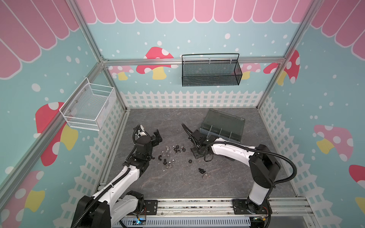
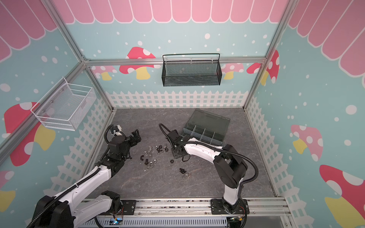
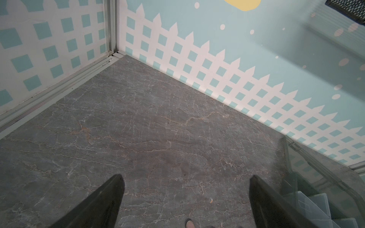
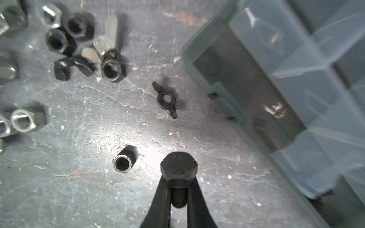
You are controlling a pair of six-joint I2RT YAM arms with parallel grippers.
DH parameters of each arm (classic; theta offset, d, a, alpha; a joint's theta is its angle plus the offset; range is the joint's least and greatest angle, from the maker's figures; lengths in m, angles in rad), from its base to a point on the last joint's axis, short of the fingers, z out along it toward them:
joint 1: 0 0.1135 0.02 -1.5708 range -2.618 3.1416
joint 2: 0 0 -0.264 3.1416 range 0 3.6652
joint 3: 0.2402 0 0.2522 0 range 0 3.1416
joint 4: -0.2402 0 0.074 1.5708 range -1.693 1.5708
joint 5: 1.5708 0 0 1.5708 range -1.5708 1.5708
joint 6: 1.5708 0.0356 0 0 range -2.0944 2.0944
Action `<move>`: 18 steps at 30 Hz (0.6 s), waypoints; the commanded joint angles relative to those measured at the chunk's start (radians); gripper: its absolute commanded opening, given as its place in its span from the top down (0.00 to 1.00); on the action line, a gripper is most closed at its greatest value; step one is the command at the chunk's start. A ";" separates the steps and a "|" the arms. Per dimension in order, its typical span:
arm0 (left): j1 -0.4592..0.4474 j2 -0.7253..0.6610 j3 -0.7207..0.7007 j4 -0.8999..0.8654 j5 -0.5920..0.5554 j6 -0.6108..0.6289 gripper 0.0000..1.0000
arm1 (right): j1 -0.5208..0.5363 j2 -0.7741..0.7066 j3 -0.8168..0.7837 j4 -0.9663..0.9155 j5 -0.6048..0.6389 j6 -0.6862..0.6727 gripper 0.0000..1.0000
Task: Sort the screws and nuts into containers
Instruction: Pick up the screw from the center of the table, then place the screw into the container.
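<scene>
In the right wrist view my right gripper (image 4: pixel 178 182) is shut on the shank of a black hex-headed screw (image 4: pixel 178 166), held just above the table. A loose black nut (image 4: pixel 123 161) lies beside it, a black wing piece (image 4: pixel 166 99) farther off, and several black and silver nuts (image 4: pixel 75 39) beyond. The open organizer box (image 4: pixel 276 79) with its containers (image 1: pixel 217 134) stands close by. In both top views the right gripper (image 1: pixel 197 155) (image 2: pixel 177 155) is between the pile of screws and nuts (image 1: pixel 171 152) and the box (image 2: pixel 205 126). My left gripper (image 1: pixel 158 137) (image 3: pixel 185 181) is open over bare table.
A black mesh basket (image 1: pixel 211 70) hangs on the back wall and a white wire basket (image 1: pixel 88 107) on the left wall. Two more small parts (image 1: pixel 203 171) lie toward the front. The box's lid (image 1: pixel 225 118) stands tilted up at the back.
</scene>
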 commanded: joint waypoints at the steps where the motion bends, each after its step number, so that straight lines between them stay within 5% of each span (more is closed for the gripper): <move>1: -0.003 -0.020 -0.004 -0.008 -0.004 -0.024 0.01 | -0.036 -0.058 -0.028 -0.056 0.040 -0.001 1.00; 18: -0.003 -0.005 -0.009 0.011 0.013 -0.029 0.01 | -0.267 -0.313 -0.243 -0.062 -0.019 -0.031 1.00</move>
